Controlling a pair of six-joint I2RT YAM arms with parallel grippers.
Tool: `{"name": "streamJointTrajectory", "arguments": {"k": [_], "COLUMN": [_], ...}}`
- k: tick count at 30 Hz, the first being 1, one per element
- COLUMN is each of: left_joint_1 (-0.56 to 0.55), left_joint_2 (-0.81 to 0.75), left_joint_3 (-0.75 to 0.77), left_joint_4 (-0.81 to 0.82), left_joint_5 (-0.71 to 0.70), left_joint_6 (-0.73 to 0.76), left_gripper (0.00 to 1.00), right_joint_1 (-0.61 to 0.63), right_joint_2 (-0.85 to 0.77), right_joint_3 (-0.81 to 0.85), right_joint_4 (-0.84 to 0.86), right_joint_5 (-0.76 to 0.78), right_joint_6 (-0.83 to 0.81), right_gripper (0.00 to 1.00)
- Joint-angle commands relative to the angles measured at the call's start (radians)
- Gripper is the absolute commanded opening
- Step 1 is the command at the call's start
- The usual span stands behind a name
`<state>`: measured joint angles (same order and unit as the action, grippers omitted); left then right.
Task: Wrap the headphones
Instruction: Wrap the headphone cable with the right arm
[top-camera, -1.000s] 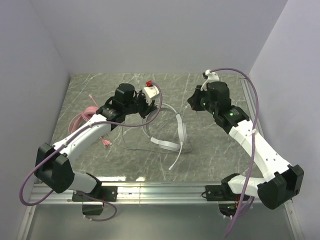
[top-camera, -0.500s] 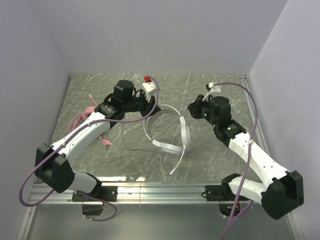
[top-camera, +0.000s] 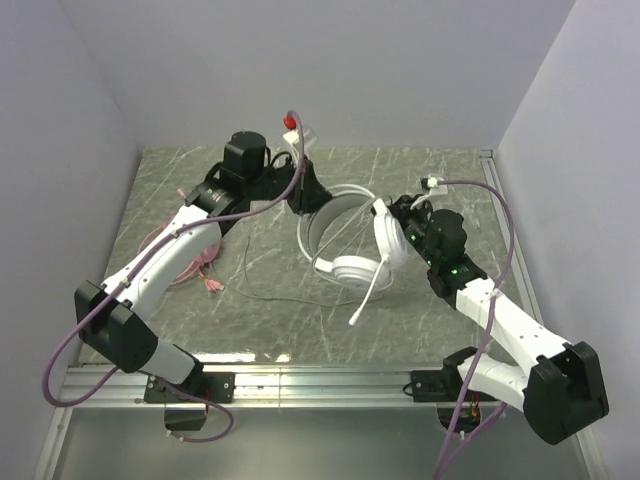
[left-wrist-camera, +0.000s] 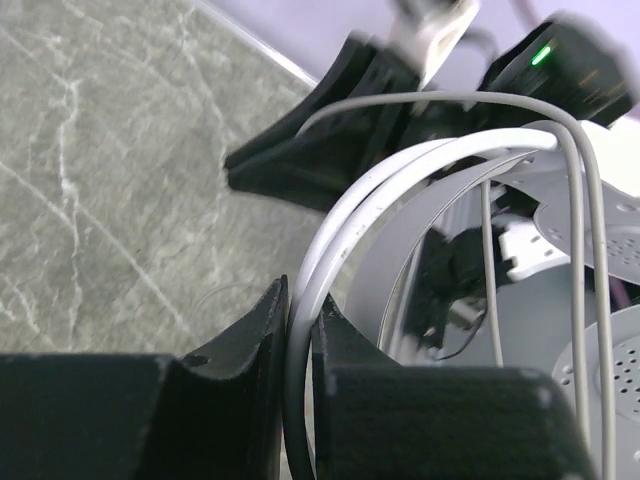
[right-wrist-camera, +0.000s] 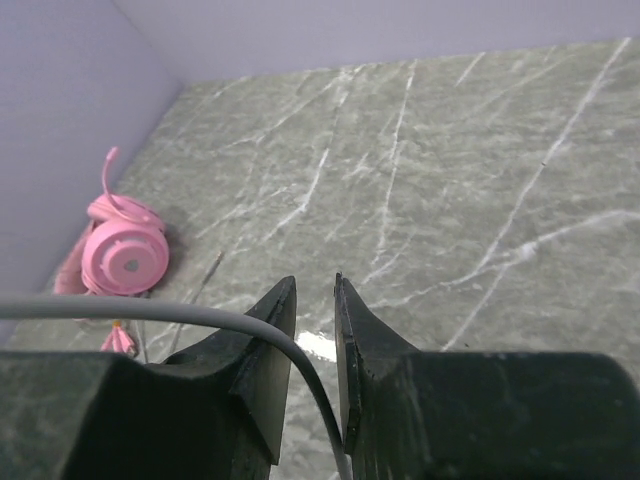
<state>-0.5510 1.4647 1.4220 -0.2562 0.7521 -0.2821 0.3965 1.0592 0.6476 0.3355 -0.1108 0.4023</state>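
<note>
Grey marbled tabletop (top-camera: 400, 165) meets pale walls, and the white headset (top-camera: 352, 272) sits at its middle. The left gripper (top-camera: 305, 198), at the band's 10 o'clock, is clamped on the headband, with the cups lying toward 5 o'clock. The right gripper (right-wrist-camera: 313, 282) is just beside the cups at 3 o'clock. Its jaws are narrowly parted and the thin pale cable (right-wrist-camera: 150, 312) runs loose through the gap, so it looks the nearer arm for winding. Slack trails toward 7 o'clock. The pink headset (right-wrist-camera: 125, 255) lies at 9 o'clock.
</note>
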Motion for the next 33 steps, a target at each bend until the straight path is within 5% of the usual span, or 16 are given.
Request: {"name": "streamJointTrajectory", "arguments": {"k": [1,8,23,26,29,33], "left_joint_1": [-0.001,-0.001,-0.001,-0.001,0.000,-0.001], "left_joint_2": [-0.015,0.028,0.077,0.071,0.071,0.072], "left_joint_3": [0.136,0.308,0.408,0.405,0.408,0.426], "left_joint_4": [-0.017,-0.190,-0.204,-0.196,-0.192,-0.213], "left_joint_5": [0.043,-0.043,-0.034,-0.040,-0.033,-0.030], "left_joint_6": [-0.166,-0.250,-0.347,-0.354,-0.364,-0.361], "left_gripper": [0.00,0.00,0.00,0.00,0.00,0.00], "right_joint_1": [-0.012,-0.008,0.056,0.062,0.077,0.094], "right_joint_2": [0.033,0.120,0.274,0.288,0.311,0.332], "right_joint_3": [-0.031,-0.054,-0.130,-0.140,-0.140,-0.143], "right_joint_4": [0.144,0.250,0.520,0.566,0.611,0.675], "right_joint_5": [-0.030,-0.099,-0.106,-0.098,-0.090,-0.049], "right_joint_6": [0.027,0.066,0.102,0.096,0.083,0.059], "right_gripper": [0.29,0.29,0.24,0.28,0.42,0.44]}}
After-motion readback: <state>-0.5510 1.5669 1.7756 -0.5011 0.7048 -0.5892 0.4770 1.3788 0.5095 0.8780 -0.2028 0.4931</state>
